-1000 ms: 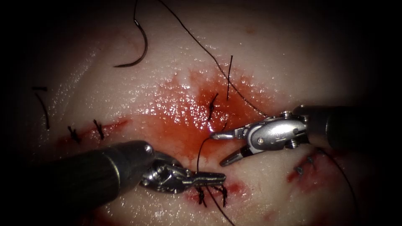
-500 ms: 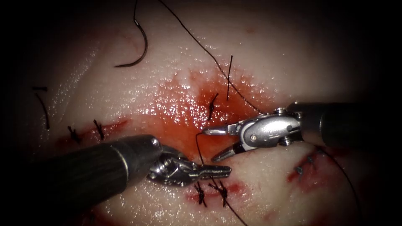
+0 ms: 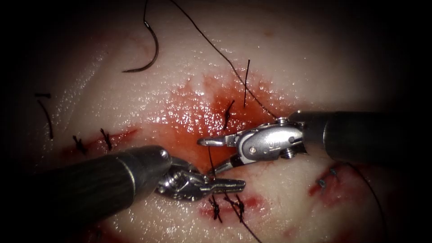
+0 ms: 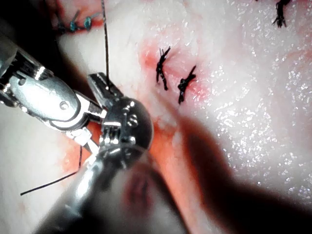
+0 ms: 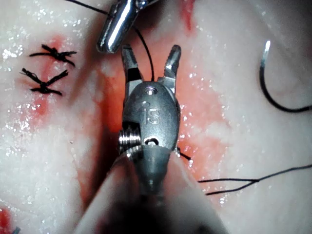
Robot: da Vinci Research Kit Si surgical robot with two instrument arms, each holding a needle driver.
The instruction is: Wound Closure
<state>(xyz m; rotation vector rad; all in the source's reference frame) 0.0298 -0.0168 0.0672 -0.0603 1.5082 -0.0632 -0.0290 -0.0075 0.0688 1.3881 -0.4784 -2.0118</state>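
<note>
- Mostly seeing tissue, pale and wet, lying under both tools and carrying several stitched cuts.
- Logging the left tool coming in from the lower left of the endoscope view, jaws clenched together and pointing right, grasping the thread just above a pair of knotted stitches.
- Logging the right tool reaching in from the right, jaws spread apart and gripping nothing, tips sitting just above the left tool's jaws.
- Seeing, from the right wrist view, a strand of thread passing between those spread jaws and running on to the left tool's tip.
- Noting red fluid pooling across the middle of the tissue, lying under the right tool's jaws and spreading toward the left.
- Finding the needle lying loose on the tissue far up and to the left of the red patch, well apart from both tools, held by neither and not entering the tissue.
- Tracing the thread slanting down from the top edge toward the right tool, with another length trailing off below the left tool's jaws.
- Counting knotted stitches just below the left jaws, others sitting at the far left and at the right.
- Spotting cut ends of thread lying loose above the red patch and near the left edge.
</note>
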